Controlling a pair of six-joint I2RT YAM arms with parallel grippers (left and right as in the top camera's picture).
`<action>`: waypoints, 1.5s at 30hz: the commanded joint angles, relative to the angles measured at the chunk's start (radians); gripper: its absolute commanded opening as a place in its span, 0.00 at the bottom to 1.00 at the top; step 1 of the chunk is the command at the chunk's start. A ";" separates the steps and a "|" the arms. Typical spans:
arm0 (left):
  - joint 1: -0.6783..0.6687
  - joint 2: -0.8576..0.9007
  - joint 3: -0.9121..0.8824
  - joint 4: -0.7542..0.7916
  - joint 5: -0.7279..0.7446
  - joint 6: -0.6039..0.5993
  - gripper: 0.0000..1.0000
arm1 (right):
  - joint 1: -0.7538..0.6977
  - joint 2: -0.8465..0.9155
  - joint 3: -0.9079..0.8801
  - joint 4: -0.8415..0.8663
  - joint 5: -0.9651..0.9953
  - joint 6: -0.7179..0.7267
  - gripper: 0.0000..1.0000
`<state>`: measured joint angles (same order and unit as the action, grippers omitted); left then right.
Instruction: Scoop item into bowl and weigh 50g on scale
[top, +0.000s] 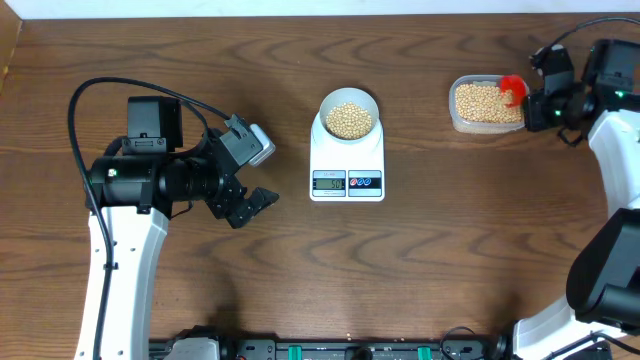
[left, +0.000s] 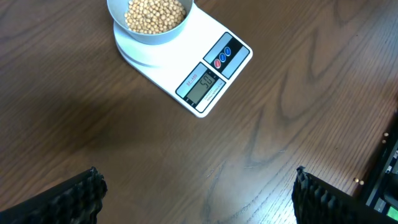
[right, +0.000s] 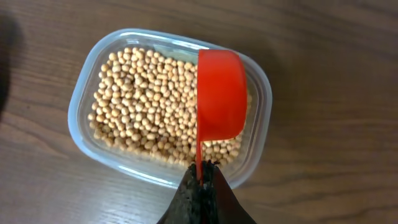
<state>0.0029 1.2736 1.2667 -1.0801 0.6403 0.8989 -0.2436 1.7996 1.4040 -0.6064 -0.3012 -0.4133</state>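
The pale bowl (top: 349, 117) (left: 155, 22) sits on the white scale (top: 347, 158) (left: 186, 62) at the table's middle, heaped with beige beans (top: 349, 120) (left: 155, 14). The scale's display (left: 203, 86) is lit. My left gripper (top: 255, 203) (left: 198, 193) stands open left of the scale, nothing between its fingers. At the far right, my right gripper (top: 530, 100) (right: 200, 168) is shut on the handle of a red scoop (top: 513, 89) (right: 220, 93). The scoop lies turned on its side over the beans (right: 149, 102) in the clear tub (top: 486, 104) (right: 84, 93).
Bare brown wood surrounds the scale. The right arm's white base (top: 600, 290) stands at the lower right, the left arm's body (top: 130, 200) at the left. Black fixtures (top: 330, 350) run along the front edge.
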 joint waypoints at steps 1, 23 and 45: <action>0.003 0.006 0.019 -0.004 -0.005 0.017 0.98 | 0.021 -0.044 0.000 0.028 0.069 -0.011 0.01; 0.003 0.006 0.019 -0.004 -0.005 0.017 0.98 | -0.019 -0.361 0.000 -0.019 0.103 0.156 0.01; 0.003 0.006 0.019 -0.004 -0.005 0.017 0.98 | -0.383 -0.536 -0.130 -0.537 -0.319 0.336 0.01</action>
<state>0.0029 1.2736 1.2667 -1.0805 0.6407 0.8989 -0.6300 1.2533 1.3441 -1.1355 -0.5671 -0.1616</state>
